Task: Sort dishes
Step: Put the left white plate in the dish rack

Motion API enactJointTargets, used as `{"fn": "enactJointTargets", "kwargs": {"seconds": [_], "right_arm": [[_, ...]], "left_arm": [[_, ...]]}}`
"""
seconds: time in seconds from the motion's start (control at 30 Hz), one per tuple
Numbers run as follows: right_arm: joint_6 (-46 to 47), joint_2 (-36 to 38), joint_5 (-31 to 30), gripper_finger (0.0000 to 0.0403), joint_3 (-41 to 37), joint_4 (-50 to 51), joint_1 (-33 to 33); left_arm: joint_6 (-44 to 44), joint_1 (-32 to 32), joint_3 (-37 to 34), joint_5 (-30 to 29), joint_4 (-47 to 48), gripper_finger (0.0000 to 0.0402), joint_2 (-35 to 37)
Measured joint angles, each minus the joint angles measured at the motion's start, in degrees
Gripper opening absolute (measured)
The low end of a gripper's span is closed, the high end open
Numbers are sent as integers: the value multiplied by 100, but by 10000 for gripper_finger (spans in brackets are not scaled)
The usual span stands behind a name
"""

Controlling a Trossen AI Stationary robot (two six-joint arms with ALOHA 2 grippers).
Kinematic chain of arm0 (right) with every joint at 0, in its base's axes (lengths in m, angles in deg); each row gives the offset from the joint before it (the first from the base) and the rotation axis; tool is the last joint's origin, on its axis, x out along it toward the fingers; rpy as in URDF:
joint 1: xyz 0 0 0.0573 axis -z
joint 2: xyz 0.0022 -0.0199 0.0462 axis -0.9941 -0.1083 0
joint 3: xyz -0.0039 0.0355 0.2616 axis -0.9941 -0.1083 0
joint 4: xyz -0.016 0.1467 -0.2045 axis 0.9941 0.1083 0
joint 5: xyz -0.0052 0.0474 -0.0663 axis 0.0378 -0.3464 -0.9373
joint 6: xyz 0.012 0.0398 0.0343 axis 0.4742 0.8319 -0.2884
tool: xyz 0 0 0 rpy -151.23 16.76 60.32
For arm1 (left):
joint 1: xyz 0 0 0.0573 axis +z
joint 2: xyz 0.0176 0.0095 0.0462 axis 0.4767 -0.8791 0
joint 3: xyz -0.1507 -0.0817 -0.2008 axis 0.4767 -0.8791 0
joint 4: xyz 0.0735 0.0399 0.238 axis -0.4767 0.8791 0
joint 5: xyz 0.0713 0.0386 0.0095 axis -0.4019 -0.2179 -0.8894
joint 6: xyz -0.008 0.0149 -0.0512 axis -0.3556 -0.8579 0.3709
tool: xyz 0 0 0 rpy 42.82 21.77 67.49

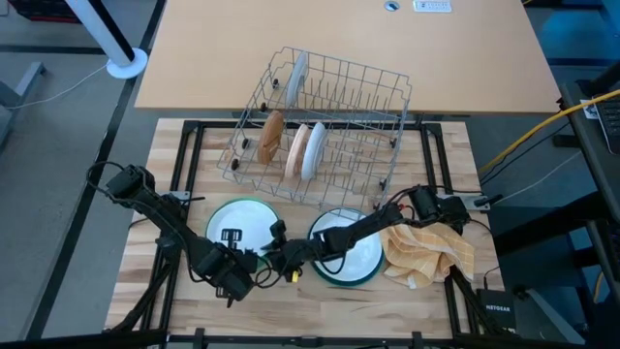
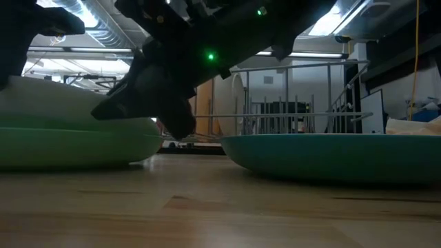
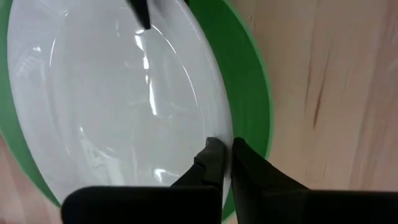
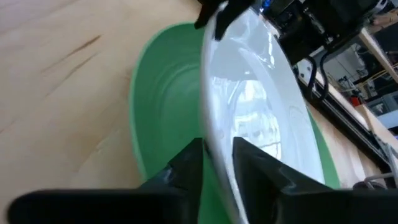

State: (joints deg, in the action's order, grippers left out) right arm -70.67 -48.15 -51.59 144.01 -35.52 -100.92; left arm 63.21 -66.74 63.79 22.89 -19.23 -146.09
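A white plate (image 1: 235, 229) sits on a green plate (image 1: 254, 205) at the near left of the counter (image 1: 174, 170), its left side raised off the green plate in the right wrist view. Both hands are at this white plate. The left hand (image 3: 225, 155) is at its near rim, fingers pressed shut on the rim edge, which shows between the two tips in the left wrist view. The right hand (image 4: 217, 152) reaches in from the right and straddles the plate's right rim, one finger (image 4: 186, 163) below on the green plate's side and one above on the white face; the fingers stand partly closed around the rim, and whether they press it cannot be told. To the right, just beside the green plate, a teal-blue plate (image 1: 368, 274) carries a second white plate (image 1: 358, 250), partly covered by the right arm. A yellow checked cloth (image 1: 428, 252) lies crumpled touching the teal-blue plate's right side. Farther back, a grey wire rack (image 1: 320, 131) holds upright plates: a brown one (image 1: 272, 137) at left, then a tan one (image 1: 296, 150) and a white one (image 1: 314, 151) side by side, with another pale plate (image 1: 296, 78) at the far left corner.
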Motion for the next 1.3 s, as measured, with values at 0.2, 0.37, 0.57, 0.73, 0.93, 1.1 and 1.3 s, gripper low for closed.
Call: {"fn": "enactJointTargets", "kwargs": {"seconds": [0.2,0.37,0.57,0.73,0.93,1.1,1.3], "right_arm": [[-155,0,237,21,0,181,-11],[-180,2,293,20,0,178,-18],[-197,2,200,30,0,156,-18],[-297,2,140,20,47,210,-48],[-222,-18,123,24,485,358,-110],[-213,-20,249,21,859,816,-166],[-219,-20,249,23,1127,1193,-241]], "left_arm": [[-166,0,9,-18,9,1,0],[-338,-1,9,9,5,1,0],[-227,-1,9,24,-6,33,0],[-151,1,9,25,-14,75,0],[-165,-8,7,28,-145,127,7],[-283,-8,4,8,-109,148,15],[-246,-3,2,-131,-116,145,9]]}}
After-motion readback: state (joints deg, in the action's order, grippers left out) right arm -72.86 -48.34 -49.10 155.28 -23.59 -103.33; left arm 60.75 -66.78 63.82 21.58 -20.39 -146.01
